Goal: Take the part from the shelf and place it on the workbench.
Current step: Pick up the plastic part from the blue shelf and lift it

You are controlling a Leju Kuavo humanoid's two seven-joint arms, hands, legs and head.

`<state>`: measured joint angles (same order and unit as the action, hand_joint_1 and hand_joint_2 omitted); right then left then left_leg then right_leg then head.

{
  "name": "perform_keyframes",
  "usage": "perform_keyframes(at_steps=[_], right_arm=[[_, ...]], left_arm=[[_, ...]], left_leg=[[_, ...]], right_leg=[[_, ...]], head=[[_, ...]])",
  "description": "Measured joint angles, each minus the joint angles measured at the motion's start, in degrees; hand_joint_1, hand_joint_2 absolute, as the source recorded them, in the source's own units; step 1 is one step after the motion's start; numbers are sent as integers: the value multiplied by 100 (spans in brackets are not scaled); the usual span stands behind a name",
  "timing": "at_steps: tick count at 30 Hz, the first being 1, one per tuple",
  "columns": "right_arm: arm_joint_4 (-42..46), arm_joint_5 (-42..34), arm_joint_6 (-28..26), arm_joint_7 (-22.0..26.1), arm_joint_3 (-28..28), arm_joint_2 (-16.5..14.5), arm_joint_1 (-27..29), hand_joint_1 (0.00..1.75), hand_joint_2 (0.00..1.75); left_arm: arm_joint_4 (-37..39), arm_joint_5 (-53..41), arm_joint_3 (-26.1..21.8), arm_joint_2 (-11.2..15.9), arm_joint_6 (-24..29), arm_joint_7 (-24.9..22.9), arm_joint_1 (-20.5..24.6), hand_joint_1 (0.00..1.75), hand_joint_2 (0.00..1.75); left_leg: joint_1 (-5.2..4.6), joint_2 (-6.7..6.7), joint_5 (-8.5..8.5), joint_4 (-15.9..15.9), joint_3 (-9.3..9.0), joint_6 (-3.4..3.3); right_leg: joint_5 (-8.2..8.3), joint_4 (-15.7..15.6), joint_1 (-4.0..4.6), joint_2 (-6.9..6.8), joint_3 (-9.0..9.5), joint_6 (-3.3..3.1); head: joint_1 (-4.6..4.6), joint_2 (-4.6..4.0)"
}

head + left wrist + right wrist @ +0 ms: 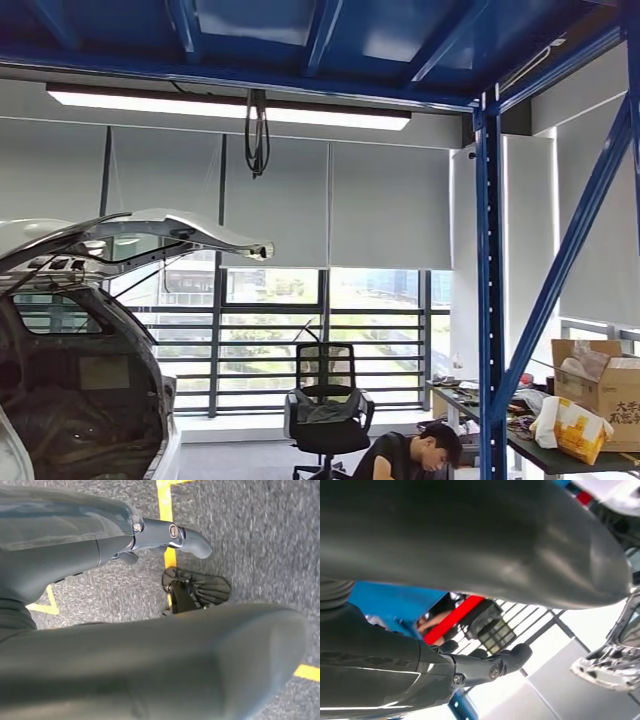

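My head view looks high across a workshop. The blue steel shelf frame stands at the right, with a diagonal brace beside it. A dark tabletop behind it carries cardboard boxes and a white-and-yellow bag. In the left wrist view my left hand hangs over grey carpet, one finger stretched out, the thick thumb apart from it, nothing held. My right hand has its fingers extended and apart from the thumb, holding nothing.
A car body with a raised hatch fills the left. A black office chair stands by the windows. A person bends low beside the shelf frame. Yellow floor lines run under my left hand.
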<state>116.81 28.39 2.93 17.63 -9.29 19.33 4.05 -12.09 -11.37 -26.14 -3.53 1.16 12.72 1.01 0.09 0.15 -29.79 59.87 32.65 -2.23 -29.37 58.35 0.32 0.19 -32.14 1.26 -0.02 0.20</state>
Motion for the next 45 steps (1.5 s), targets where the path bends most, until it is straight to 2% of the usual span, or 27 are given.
perform_keyframes(at_steps=[1, 5, 9, 15, 21, 27, 35, 45], right_arm=[[2, 184, -65, -68, 6, 12, -17, 0, 0], [-30, 972, -314, -330, -18, 47, -129, 0, 175], [-170, 1535, -406, -517, -111, 73, -334, 0, 175], [-807, 1766, -98, -684, -496, 113, -961, 0, 175], [-1951, 2119, 73, -847, -1237, 87, -1936, 0, 175], [-2793, 2381, 25, -1029, -1856, -33, -2508, 0, 175], [-3280, 2848, -238, -1300, -2244, -130, -2727, 0, 175], [-3371, 3308, -276, -1488, -2411, -137, -2846, 0, 175]], left_arm=[[0, -12, -18, -11, -4, 5, 2, 0, 0], [0, -61, -77, -40, -20, 12, 20, 0, 0], [0, -120, -114, -56, -40, 18, 27, 0, 0], [0, -255, -119, -60, -70, 38, 71, 0, 0], [0, -451, -118, -60, -114, 70, 119, 0, 0], [0, -540, -118, -60, -127, 77, 127, 0, 0], [0, -592, -118, -60, -127, 86, 127, 0, 0], [0, -651, -148, -71, -179, 184, 127, 0, 0]], left_leg=[[-5, 0, -5, -6, -8, -26], [-5, 0, 17, -62, -41, -6], [-5, 0, 21, -86, -47, 19], [-3, -1, 16, -93, -45, 53], [-15, -5, 17, -92, -47, 59], [-27, -8, 17, -92, -44, 59], [-29, -11, 15, -92, -41, 59], [-29, -11, 15, -91, -41, 59]], right_leg=[[27, -6, -4, 3, 15, 18], [5, -5, -2, 4, 20, -11], [-9, -2, -2, 5, 17, -34], [-15, 1, -2, 3, 18, -42], [-14, -1, -9, -2, 24, -42], [-14, -2, -22, -5, 23, -40], [-15, -4, -24, -7, 20, -39], [-14, -4, -24, -6, 21, -39]], head=[[1, -1], [0, -1], [0, -1], [0, -1], [0, -1], [0, -1], [0, -1], [0, -1]])
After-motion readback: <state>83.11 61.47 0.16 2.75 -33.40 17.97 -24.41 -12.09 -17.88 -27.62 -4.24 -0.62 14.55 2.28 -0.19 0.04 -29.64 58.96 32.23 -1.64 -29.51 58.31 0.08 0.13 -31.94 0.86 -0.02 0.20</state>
